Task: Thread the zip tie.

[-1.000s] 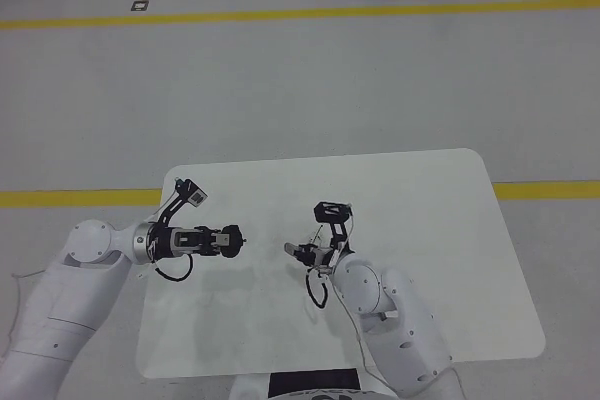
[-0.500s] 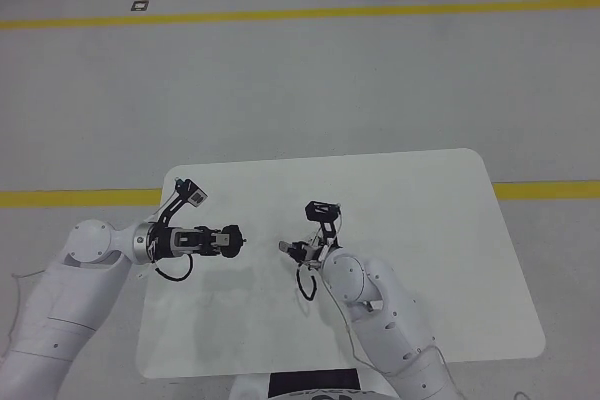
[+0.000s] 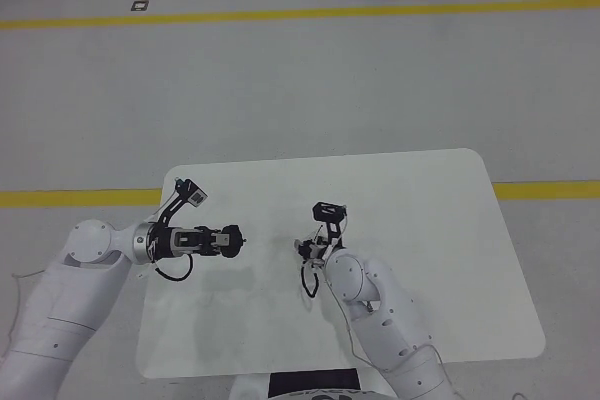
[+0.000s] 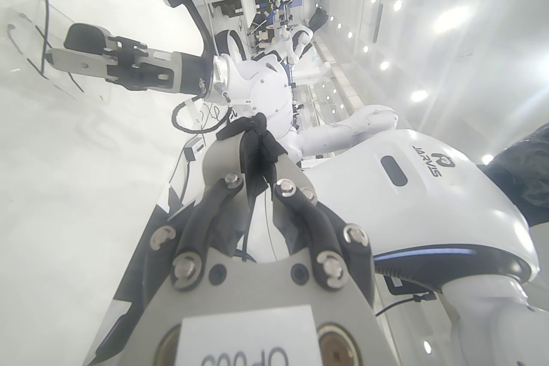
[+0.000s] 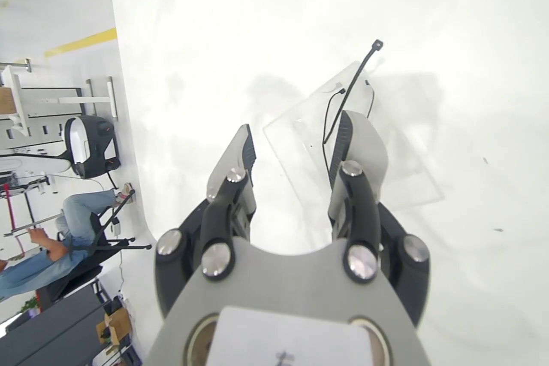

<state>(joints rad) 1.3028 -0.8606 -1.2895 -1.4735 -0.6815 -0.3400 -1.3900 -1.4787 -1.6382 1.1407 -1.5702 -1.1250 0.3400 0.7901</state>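
White table [image 3: 430, 230] with zip tie [image 5: 353, 89], grey floor [image 3: 280, 90]

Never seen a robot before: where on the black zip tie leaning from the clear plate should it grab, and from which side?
Likely mid-strap on the zip tie, below its head: it slants free above the clear plate, so the open right gripper can close fingers across it from alongside.

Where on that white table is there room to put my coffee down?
The table is bare on its right, from the right arm to the edge, and along the far strip. The middle is crowded: the left gripper and right gripper face each other there, by a clear sheet with zip ties.
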